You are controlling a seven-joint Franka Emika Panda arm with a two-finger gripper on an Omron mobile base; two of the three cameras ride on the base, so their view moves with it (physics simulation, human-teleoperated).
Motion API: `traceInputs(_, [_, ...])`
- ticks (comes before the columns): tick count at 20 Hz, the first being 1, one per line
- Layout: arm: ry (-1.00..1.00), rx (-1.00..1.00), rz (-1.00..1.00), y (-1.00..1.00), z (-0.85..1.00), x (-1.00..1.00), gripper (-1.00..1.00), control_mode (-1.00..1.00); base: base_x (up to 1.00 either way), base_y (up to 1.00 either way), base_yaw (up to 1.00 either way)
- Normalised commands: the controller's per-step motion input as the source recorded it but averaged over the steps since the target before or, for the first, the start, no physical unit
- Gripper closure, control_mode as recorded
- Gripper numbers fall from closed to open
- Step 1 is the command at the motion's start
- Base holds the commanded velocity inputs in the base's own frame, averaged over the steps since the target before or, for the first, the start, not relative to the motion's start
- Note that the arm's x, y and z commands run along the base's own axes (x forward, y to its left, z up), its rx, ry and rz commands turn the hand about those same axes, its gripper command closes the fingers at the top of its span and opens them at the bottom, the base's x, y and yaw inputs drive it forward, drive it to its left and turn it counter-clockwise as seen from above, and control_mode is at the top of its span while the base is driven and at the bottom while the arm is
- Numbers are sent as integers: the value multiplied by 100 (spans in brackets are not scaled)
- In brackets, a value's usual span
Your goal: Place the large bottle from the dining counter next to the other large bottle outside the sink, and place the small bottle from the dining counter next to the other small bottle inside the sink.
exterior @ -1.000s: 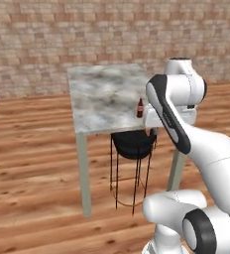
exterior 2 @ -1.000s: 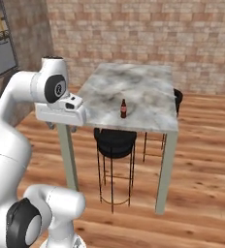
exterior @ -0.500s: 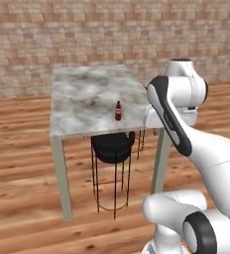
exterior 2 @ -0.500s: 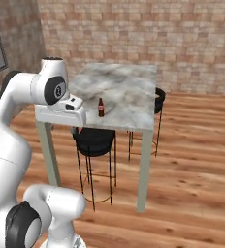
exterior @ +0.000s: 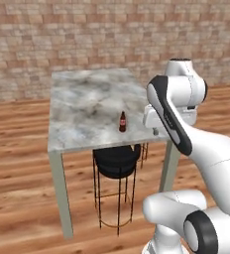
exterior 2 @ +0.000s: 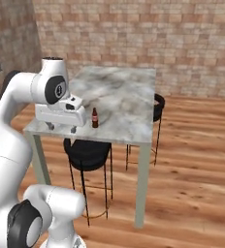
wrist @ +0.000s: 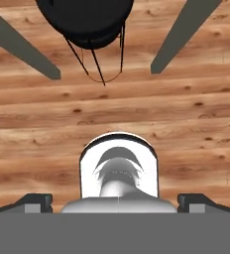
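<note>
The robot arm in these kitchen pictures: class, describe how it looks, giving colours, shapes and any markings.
The arm is made of glossy white, rounded, tube-like segments with dark grey or black joints: a black band runs along one link and a dark disc caps a joint. The gripper hangs from a white, boxy hand and has two small dark finger tips. No cables can be made out, but the dark disc bears a small white logo.

Even, bright rendered light, soft low-resolution pictures, faint shadows, no glare.
</note>
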Motion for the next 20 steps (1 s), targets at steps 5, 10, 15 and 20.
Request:
traceInputs(5, [0,0,0,0,0,0,-100,100,30,37,0])
traceInputs(10, [0,0,0,0,0,0,-100,100,26,9,0])
traceInputs(15, [0,0,0,0,0,0,-100,100,89,0,0])
traceInputs(20, [0,0,0,0,0,0,-100,100,97,0,0])
